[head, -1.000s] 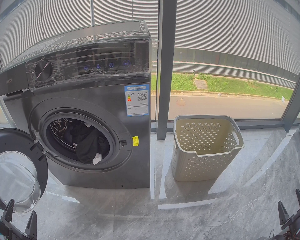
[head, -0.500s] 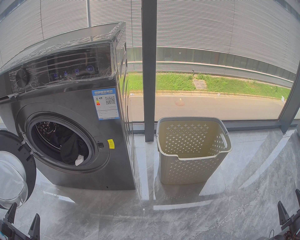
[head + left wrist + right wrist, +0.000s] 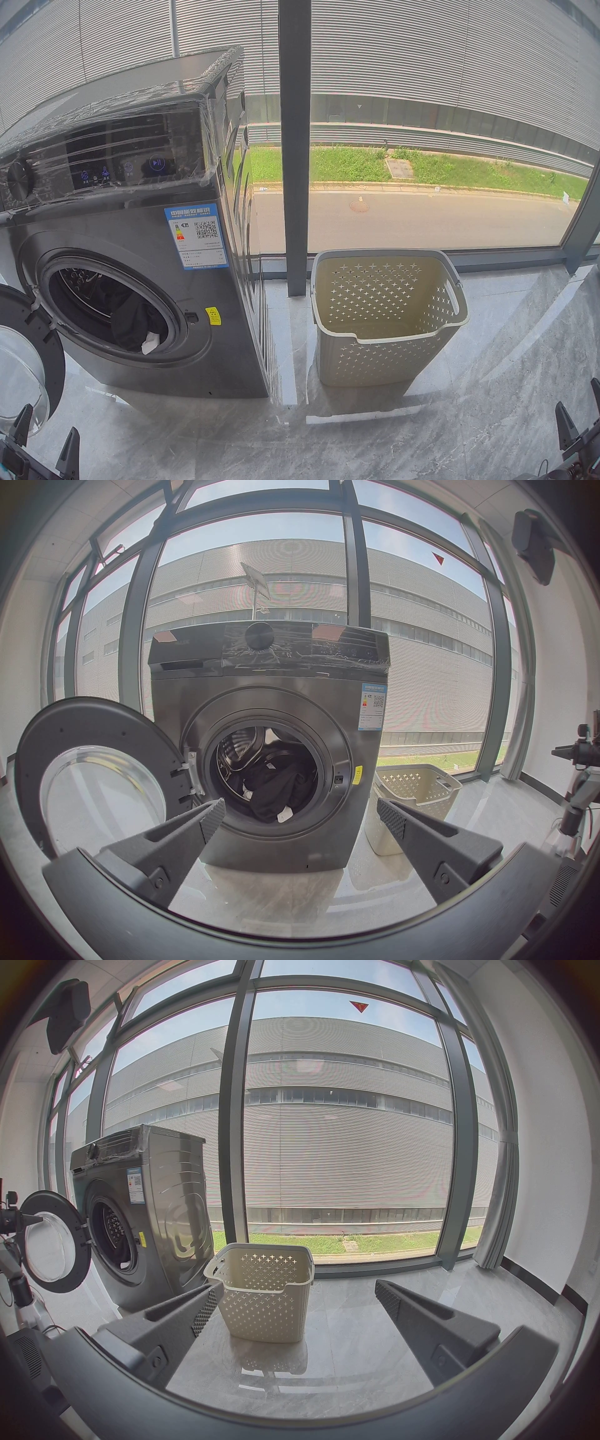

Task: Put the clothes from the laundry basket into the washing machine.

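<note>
Counting: one washing machine (image 3: pixel 125 187), one laundry basket (image 3: pixel 375 365), one heap of dark clothes (image 3: pixel 128 312) inside drum, white scrap at its front. Round door (image 3: pixel 28 369) hangs open. Basket on floor just beside machine. Left gripper (image 3: pixel 300 811), right gripper (image 3: pixel 297 1293): jaws spread wide, holding nothing. Left wrist view faces drum head-on; right wrist view faces basket wall, machine side-on.

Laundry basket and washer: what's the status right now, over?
Left gripper, right gripper open, empty. Laundry basket looks empty; dark clothes in washing machine, door open. Nothing in the way.
</note>
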Available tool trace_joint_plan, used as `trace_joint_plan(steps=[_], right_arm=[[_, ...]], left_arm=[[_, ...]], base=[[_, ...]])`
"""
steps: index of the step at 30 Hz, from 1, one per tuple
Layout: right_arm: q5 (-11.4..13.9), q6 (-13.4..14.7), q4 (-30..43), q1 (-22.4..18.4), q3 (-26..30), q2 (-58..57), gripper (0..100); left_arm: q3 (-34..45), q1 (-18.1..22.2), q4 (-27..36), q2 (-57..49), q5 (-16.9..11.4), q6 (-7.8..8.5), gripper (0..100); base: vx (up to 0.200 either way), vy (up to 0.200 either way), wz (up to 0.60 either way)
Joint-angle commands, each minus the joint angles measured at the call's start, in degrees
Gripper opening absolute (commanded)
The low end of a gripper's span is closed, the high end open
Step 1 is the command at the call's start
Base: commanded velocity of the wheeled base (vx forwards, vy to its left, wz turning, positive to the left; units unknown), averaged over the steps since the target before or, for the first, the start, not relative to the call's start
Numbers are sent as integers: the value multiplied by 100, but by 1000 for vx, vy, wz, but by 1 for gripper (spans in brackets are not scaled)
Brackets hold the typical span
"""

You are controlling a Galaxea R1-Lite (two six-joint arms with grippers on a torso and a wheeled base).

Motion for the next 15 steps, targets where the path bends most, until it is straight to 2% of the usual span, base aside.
trace_joint_plan(steps=[1,15], right_arm=[[0,-1,0,1,75,-79,100],[0,-1,0,1,75,-79,100]], left_arm=[[1,1,-1,-84,2,-3,100],[1,1,-1,-84,-7,-3,100]], base=[[200,0,0],[200,0,0]])
